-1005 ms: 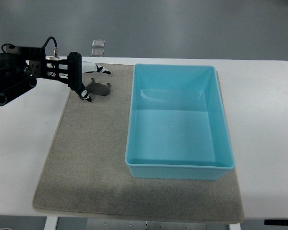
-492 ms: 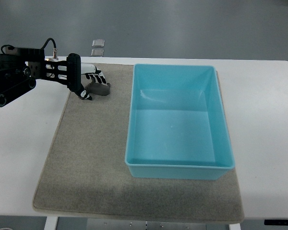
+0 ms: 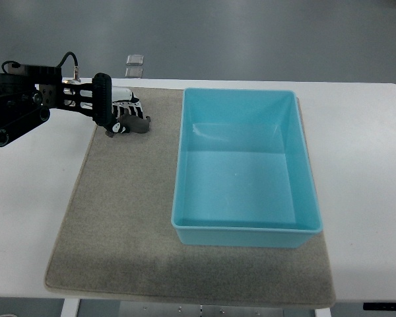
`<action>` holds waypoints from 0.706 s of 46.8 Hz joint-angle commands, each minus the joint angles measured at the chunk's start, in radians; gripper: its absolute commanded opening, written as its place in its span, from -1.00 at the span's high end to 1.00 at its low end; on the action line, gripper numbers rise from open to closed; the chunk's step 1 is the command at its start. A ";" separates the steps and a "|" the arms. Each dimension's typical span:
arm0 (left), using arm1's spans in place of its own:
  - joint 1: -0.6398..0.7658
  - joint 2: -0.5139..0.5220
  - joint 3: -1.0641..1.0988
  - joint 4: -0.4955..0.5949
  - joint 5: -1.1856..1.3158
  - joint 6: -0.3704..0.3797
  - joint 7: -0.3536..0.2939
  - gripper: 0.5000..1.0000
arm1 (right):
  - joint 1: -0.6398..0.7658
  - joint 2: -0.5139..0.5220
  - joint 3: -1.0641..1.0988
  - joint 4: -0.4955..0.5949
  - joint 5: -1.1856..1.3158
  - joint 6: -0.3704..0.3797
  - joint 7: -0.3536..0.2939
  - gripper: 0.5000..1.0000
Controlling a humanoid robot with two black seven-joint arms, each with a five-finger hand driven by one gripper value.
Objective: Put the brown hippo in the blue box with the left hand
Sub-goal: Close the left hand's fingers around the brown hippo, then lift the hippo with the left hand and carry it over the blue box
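Left hand [image 3: 119, 113] curled around the brown hippo [image 3: 134, 123] on the grey mat [image 3: 119, 218], left of the blue box [image 3: 245, 231]; no legible writing.

White table [image 3: 369, 172]; grey mat [image 3: 119, 224] lies flat on it

White table [image 3: 369, 172], grey mat [image 3: 119, 224], grey floor [image 3: 251, 39] beyond

No readable text, label, brand, number or sign shows on anything in the top view
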 commanded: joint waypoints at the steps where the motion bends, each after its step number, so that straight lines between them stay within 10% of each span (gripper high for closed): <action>1: -0.002 0.000 0.001 0.000 0.000 0.001 0.000 1.00 | 0.000 0.000 0.000 0.000 -0.001 0.000 0.000 -0.74; 33: -0.063 -0.020 -0.160 -0.043 -0.003 0.003 0.000 1.00 | 0.000 0.000 0.000 -0.001 -0.001 0.000 0.000 -0.74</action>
